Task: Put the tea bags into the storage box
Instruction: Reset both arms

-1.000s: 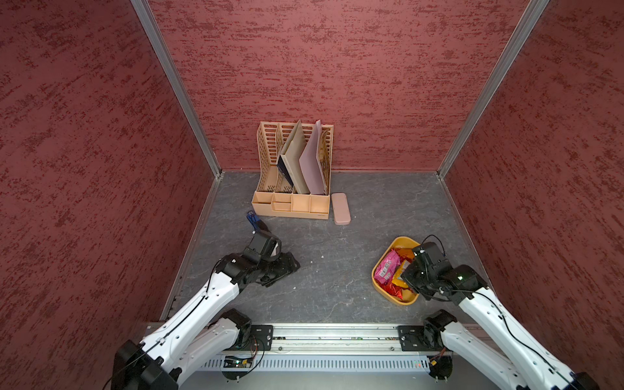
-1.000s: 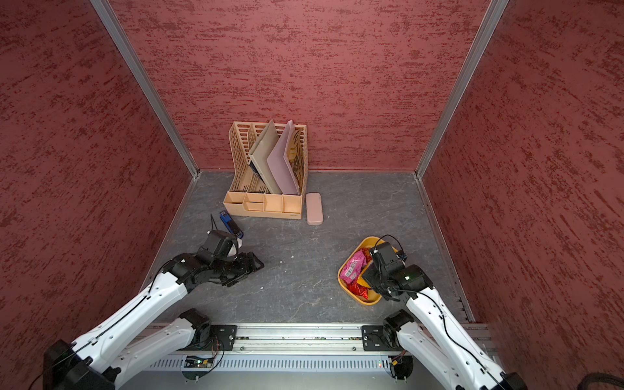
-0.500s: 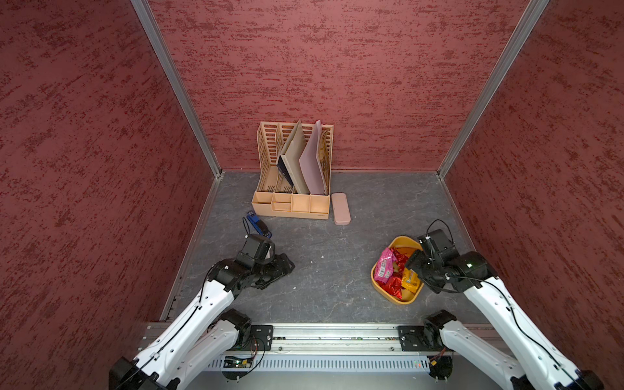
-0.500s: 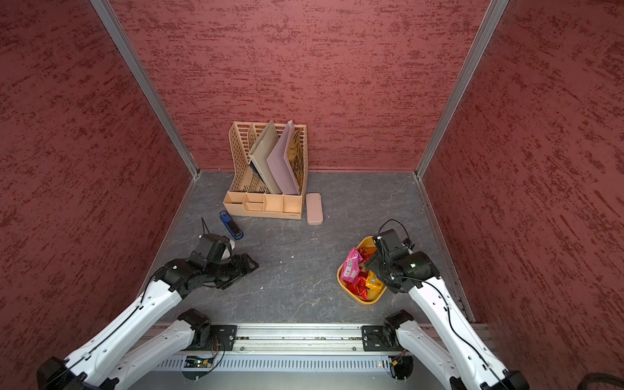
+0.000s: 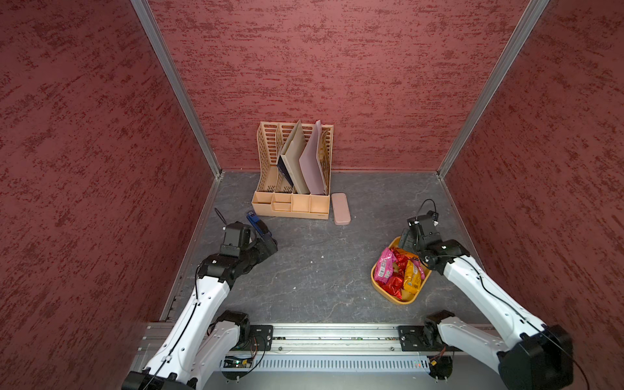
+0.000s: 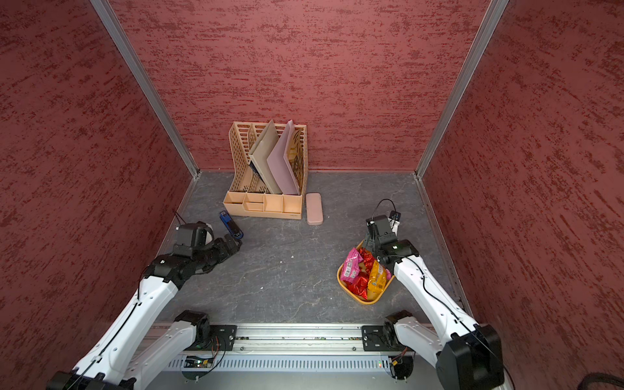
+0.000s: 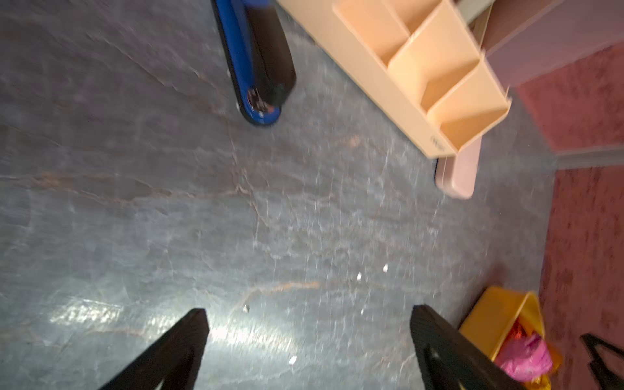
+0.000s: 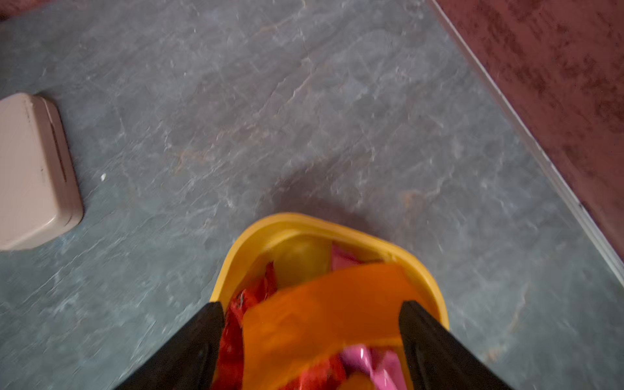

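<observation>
The storage box, a shallow mustard-yellow tray, sits on the floor at the right in both top views. Tea bags lie piled in it: a pink one, red ones and an orange one. My right gripper hangs open above the box's far corner. In the right wrist view the orange packet, blurred, lies across the pile below the spread jaws of the right gripper. My left gripper is open over bare floor, holding nothing.
A blue stapler lies just beyond the left gripper. The beige slotted file organiser stands at the back wall with a flat pink case beside it. Red walls close three sides; a metal rail runs along the front.
The right gripper opened, let the orange packet drop into the storage box, and drew back towards the far corner. The left gripper opened wider and shifted back-left towards the stapler.
</observation>
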Controlling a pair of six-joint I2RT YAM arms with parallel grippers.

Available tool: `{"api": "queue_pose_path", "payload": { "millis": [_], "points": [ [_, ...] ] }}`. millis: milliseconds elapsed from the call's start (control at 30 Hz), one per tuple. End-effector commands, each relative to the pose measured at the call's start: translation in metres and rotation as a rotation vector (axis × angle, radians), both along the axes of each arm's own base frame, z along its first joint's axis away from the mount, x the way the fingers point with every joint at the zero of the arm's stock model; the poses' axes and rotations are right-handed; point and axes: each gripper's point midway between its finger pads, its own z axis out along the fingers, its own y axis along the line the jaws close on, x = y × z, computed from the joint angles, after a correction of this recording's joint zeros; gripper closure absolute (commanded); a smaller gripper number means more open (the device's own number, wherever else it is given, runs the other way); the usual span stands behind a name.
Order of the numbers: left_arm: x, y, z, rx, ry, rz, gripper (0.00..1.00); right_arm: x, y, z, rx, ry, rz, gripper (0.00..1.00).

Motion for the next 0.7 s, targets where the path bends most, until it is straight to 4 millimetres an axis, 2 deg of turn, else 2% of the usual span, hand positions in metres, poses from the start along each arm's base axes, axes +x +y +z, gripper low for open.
{"api": "queue_pose_path", "payload": {
  "millis": [0, 67, 200, 367, 433, 567, 600, 667],
  "points": [
    [0.029, 0.043, 0.018, 0.184, -0.155, 0.099, 0.00, 0.048, -0.015, 0.027, -0.043, -0.289, 0.012, 0.13],
    [0.040, 0.060, 0.018, 0.206, -0.173, 0.131, 0.00, 0.058, -0.022, 0.024, -0.026, -0.310, 0.012, 0.14],
    [0.064, 0.088, 0.007, 0.222, -0.185, 0.131, 0.00, 0.085, -0.023, 0.035, -0.144, -0.390, 0.088, 0.14],
    [0.090, 0.109, -0.015, 0.226, -0.228, 0.097, 0.00, 0.098, -0.021, 0.003, -0.169, -0.391, 0.119, 0.13],
    [0.098, 0.112, -0.018, 0.273, -0.281, 0.081, 0.00, 0.105, -0.018, 0.006, -0.183, -0.443, 0.151, 0.12],
    [0.108, 0.108, -0.011, 0.408, -0.476, 0.020, 0.00, 0.123, -0.009, 0.011, -0.275, -0.502, 0.250, 0.10],
    [0.109, 0.108, -0.008, 0.447, -0.527, 0.011, 0.00, 0.124, -0.006, -0.002, -0.267, -0.487, 0.271, 0.10],
    [0.113, 0.108, -0.007, 0.468, -0.583, 0.012, 0.00, 0.124, -0.007, -0.004, -0.240, -0.479, 0.282, 0.10]
  ]
}}
